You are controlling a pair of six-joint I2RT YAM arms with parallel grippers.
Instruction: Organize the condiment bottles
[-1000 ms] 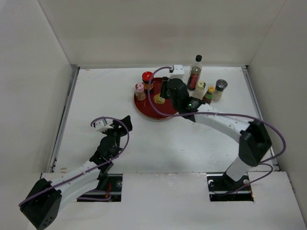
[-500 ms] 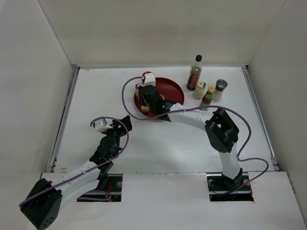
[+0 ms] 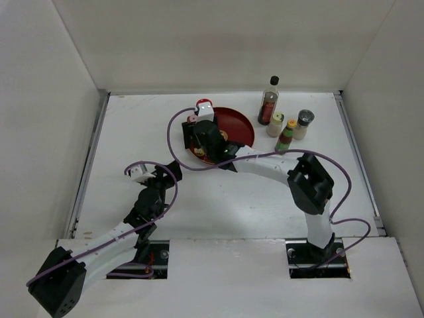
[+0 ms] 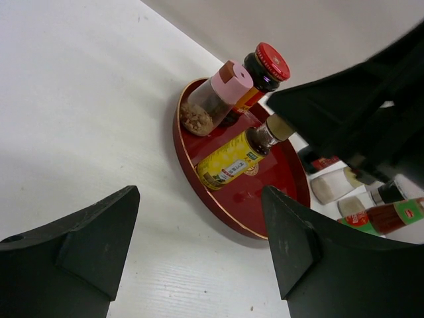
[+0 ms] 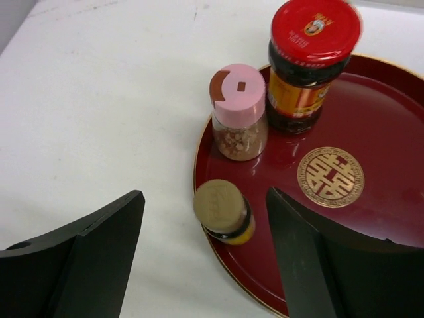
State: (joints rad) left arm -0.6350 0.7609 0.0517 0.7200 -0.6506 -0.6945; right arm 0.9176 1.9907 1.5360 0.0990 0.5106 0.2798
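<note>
Right wrist view: right end effector [image 5: 204,194], fingers apart, hovers over the cream-capped yellow-labelled bottle [image 5: 224,209] at the left rim of the round red plate [image 5: 391,165], beside a pink-capped glass jar [image 5: 238,109]. Left end effector [image 4: 200,192] stands apart above the white surface [image 3: 132,132].

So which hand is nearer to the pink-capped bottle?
Right. The right hand hangs over the red plate, close beside the pink-capped bottle; the left hand is off the plate, nearer the bases.
</note>
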